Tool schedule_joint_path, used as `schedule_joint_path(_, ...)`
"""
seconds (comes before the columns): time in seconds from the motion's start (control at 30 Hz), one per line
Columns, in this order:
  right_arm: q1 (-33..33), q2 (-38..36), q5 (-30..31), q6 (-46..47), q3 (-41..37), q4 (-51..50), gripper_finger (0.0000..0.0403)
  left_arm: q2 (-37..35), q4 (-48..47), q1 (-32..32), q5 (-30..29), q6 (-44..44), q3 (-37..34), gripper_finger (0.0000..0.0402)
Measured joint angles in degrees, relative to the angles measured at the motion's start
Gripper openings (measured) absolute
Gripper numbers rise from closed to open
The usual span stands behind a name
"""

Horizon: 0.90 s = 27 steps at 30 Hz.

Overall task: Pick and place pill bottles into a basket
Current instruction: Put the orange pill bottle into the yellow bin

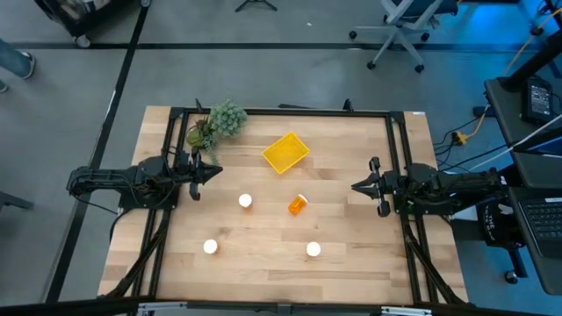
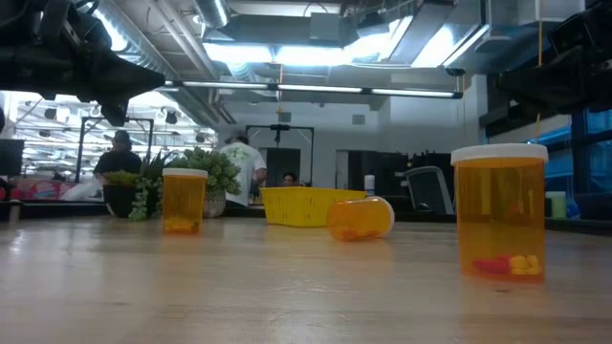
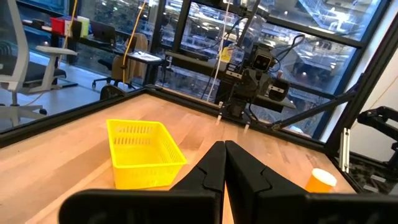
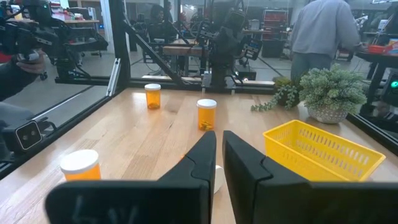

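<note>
Wooden table [image 1: 351, 263], frame centre: basket [image 1: 285, 152] upper centre, empty. Four pill bottles [image 1: 245, 201] scattered; toppled bottle [image 1: 299, 205] may roll if nudged. Left gripper [image 1: 209, 173], right gripper [image 1: 361, 186] pressed together, empty.

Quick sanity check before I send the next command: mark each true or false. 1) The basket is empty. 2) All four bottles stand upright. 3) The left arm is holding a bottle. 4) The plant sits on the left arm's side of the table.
1) True: the bright yellow square plastic basket holds nothing.
2) False: three orange translucent white-capped pill bottles stand upright; the fourth lies on its side.
3) False: the left gripper has its fingers shut on nothing.
4) True: the green leafy plant is there.
</note>
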Motion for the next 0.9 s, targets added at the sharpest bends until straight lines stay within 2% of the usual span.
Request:
schedule_joint_path(0.27,0.0,0.0,0.0,4.7,0.0,0.3,0.0035,0.0,0.0,0.0,-0.7,13.1,0.0,0.0004)
schedule_joint_path(0.43,0.0,0.0,0.9,2.3,0.0,2.9,0.0035,0.0,0.1,0.0,-1.3,18.2,0.0,0.0004)
schedule_joint_path(0.6,0.0,0.0,0.9,4.3,0.0,2.9,0.0035,0.0,0.2,0.0,-2.0,18.6,0.0,0.0004)
schedule_joint_path(0.7,0.0,0.0,1.0,8.5,0.0,1.5,0.0034,0.0,0.2,0.0,-1.9,14.6,0.0,0.0004)
schedule_joint_path(0.9,0.0,0.1,1.4,12.0,0.0,0.4,0.0005,0.8,-0.1,0.0,1.3,15.3,0.0,0.0004)
